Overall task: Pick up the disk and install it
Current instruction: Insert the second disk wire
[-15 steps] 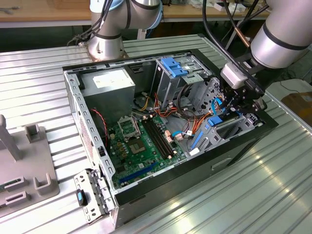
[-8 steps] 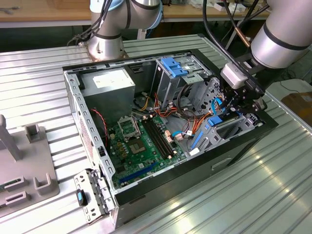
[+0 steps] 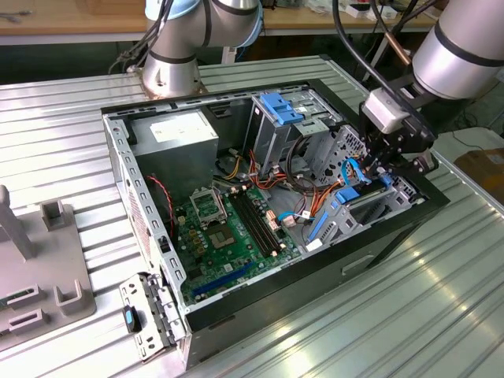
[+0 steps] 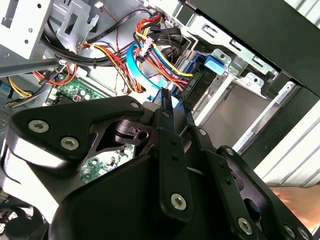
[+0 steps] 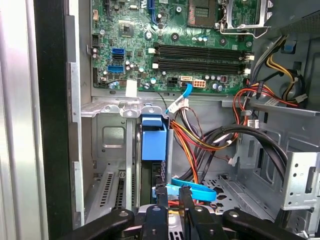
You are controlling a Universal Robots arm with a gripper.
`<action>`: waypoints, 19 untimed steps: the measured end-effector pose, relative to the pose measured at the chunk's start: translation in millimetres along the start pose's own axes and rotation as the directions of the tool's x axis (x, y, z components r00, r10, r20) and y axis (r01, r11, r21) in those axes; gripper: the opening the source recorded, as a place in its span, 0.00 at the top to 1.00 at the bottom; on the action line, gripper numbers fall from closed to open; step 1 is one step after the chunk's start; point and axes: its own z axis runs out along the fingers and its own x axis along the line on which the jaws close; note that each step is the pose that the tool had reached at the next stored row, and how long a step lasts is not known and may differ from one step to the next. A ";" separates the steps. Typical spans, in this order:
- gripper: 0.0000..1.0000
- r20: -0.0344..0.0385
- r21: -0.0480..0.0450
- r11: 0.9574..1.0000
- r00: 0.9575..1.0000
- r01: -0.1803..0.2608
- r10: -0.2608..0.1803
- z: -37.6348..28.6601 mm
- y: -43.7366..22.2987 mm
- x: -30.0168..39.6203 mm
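Inside case (image 3: 378, 236), cables (image 5: 200, 145) crowding disk (image 5: 154, 142)

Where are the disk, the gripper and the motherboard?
disk (image 5: 154, 142): first wrist view, blue rail end, standing in its bay.
gripper (image 5: 172, 197): first wrist view, between the fingertips, at the disk.
motherboard (image 3: 228, 236): exterior view, green board surface.

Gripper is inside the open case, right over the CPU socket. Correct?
Not quite. The exterior view shows the gripper inside the open case, but over the blue-railed drive bay at that view's right, well away from the CPU socket.
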 end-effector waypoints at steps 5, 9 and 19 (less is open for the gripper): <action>0.76 0.000 0.000 1.000 1.000 0.000 0.000 -7.3 -1.2 -1.8; 0.76 -0.010 -0.042 0.999 1.000 -0.003 0.003 -6.0 -8.6 -2.3; 0.76 -0.040 -0.069 0.998 0.999 -0.004 0.001 -4.3 -12.9 -12.4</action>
